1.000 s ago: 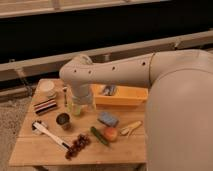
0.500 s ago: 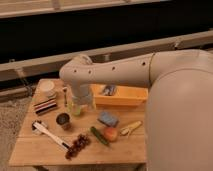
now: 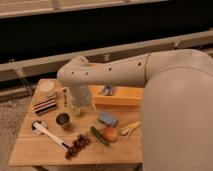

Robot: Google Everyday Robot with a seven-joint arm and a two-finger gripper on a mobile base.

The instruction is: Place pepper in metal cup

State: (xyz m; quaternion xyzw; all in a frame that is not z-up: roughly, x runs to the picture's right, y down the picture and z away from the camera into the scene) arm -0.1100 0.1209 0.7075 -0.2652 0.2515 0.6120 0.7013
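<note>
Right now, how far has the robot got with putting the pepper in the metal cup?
Done: nothing yet. The pepper lies on the table beside the orange-red fruit, outside the metal cup, which stands apart to the pepper's left in the picture. In hand: the gripper hangs over the table behind the metal cup, away from the pepper. Left: reach the pepper, grasp it, carry it over and drop it into the cup.

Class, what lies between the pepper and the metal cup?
Between pepper and metal cup, only bare table shows in the camera view; the grape bunch lies nearer. The end effector hangs beyond the metal cup.
</note>
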